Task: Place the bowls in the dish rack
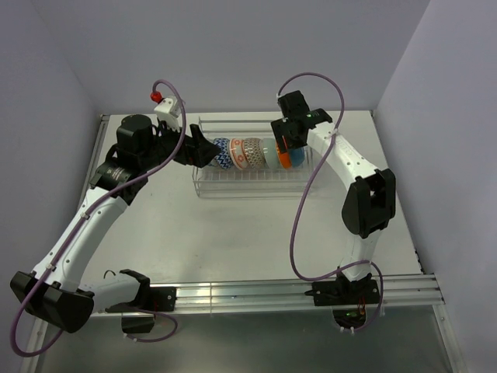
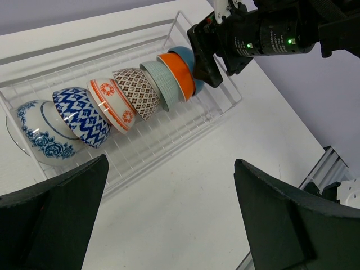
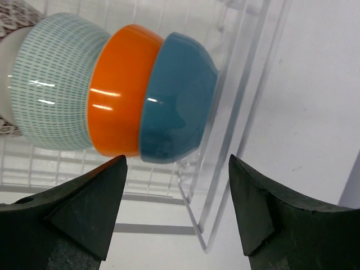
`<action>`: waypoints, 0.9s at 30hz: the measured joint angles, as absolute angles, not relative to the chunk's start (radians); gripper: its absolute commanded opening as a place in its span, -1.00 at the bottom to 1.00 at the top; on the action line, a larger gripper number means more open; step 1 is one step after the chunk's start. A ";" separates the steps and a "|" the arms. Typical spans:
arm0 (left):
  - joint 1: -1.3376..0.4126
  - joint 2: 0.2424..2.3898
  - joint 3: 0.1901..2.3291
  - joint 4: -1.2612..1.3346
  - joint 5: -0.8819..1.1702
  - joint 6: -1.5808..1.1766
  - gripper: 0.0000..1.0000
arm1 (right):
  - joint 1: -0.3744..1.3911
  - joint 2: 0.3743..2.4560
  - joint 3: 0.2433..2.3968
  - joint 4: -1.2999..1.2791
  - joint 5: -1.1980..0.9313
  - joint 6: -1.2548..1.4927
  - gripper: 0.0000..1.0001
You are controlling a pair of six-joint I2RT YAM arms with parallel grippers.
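I count seven bowls on edge in one dish rack [image 2: 228,98]. From the left gripper [image 2: 169,191] towards the right gripper [image 2: 205,59] there is one of each:

- flowered blue-and-white bowl [image 2: 39,132]
- zigzag blue bowl [image 2: 81,115]
- orange-red patterned bowl [image 2: 112,104]
- brown patterned bowl [image 2: 138,90]
- pale green bowl [image 2: 162,81]
- plain orange bowl [image 2: 179,73]
- plain blue bowl [image 2: 183,53]

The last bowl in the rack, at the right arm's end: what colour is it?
That bowl is plain teal blue, with no pattern; the right wrist view shows it best.
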State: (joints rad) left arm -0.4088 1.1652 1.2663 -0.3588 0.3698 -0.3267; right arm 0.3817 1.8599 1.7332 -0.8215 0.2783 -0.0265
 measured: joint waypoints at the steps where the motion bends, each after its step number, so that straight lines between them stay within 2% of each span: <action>1: -0.409 1.165 1.266 -0.360 0.370 -0.326 0.99 | 0.382 1.860 1.738 -0.825 0.264 -0.023 0.61; 6: -0.409 1.166 1.273 -0.390 0.370 -0.326 0.99 | 0.382 1.847 1.778 -0.855 0.188 -0.014 0.71; 11: -0.409 1.209 1.362 -0.493 0.366 -0.310 0.99 | 0.382 1.761 1.806 -0.863 0.101 0.012 0.99; 16: -0.399 1.284 1.455 -0.601 0.326 -0.278 0.99 | 0.369 1.592 1.784 -0.852 0.015 0.026 1.00; 22: -0.364 1.313 1.450 -0.703 0.293 -0.211 0.99 | 0.263 1.298 1.601 -0.812 -0.121 0.032 1.00; 27: -0.333 1.283 1.322 -0.711 0.297 -0.151 0.99 | 0.146 1.141 1.388 -0.793 -0.246 0.017 1.00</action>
